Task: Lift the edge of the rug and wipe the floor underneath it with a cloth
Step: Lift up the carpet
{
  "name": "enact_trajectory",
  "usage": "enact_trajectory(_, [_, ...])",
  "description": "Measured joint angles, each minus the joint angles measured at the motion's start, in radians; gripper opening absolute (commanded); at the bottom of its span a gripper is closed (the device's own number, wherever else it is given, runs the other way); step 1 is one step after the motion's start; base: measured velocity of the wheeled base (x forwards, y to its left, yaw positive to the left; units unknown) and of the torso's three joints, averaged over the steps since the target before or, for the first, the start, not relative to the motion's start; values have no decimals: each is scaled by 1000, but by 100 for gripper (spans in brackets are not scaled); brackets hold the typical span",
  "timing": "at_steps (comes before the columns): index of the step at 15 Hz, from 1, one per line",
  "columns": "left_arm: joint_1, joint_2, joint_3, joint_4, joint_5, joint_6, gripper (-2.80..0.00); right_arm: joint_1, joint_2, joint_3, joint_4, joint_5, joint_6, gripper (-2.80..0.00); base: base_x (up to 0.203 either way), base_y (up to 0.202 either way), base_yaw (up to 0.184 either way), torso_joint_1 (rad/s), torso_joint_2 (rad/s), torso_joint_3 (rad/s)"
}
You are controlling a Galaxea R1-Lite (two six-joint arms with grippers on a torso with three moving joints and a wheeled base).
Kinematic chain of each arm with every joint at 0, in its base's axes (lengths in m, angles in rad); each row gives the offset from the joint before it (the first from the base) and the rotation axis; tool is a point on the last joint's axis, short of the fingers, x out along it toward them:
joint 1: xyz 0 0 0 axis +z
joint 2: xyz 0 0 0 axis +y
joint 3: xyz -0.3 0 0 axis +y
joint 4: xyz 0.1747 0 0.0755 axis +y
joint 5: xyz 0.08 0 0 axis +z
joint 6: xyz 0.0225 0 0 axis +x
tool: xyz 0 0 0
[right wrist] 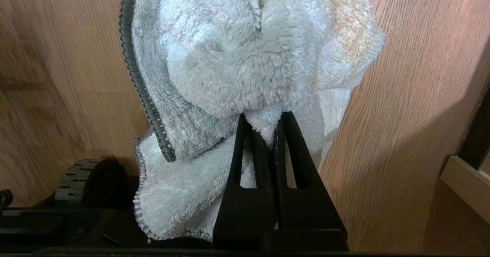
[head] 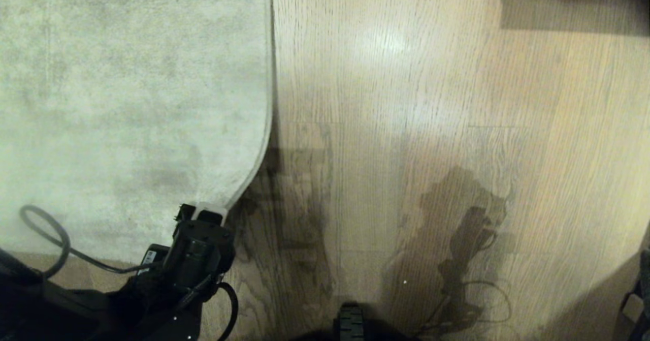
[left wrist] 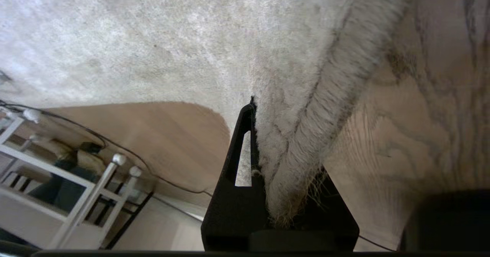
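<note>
Head view: left gripper (head: 209, 214) sits at the rug edge (head: 254, 178) corner, floor (head: 406, 102) beside it.
Left fingers (left wrist: 239, 153): clamped on the rug edge (left wrist: 302, 142).
Right gripper (right wrist: 272, 128): closed, pinching the cloth (right wrist: 237, 58) over the floor (right wrist: 402, 96).

Left gripper (head: 207, 212) low at the near left — jaws pinched tight, right gripper (right wrist: 276, 119) clamped too

Oak-grain wooden floor (head: 431, 102) fills the right of the head view, a bright sheen patch upper centre, dark furniture (head: 574, 0) upper right. White-railed rack (left wrist: 57, 195) lower left of the left wrist view.
</note>
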Motion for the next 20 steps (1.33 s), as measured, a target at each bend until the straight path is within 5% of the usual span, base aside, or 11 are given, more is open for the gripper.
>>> enact_trajectory(11, [20,-59,217,-269,-79,1,-280,0,0,0,1,0,0,-280,0,0,0,0,0,0])
enact_trajectory(20, [35,-122,259,-279,-83,3,-280,0,0,0,0,0,0,-280,0,0,0,0,0,0])
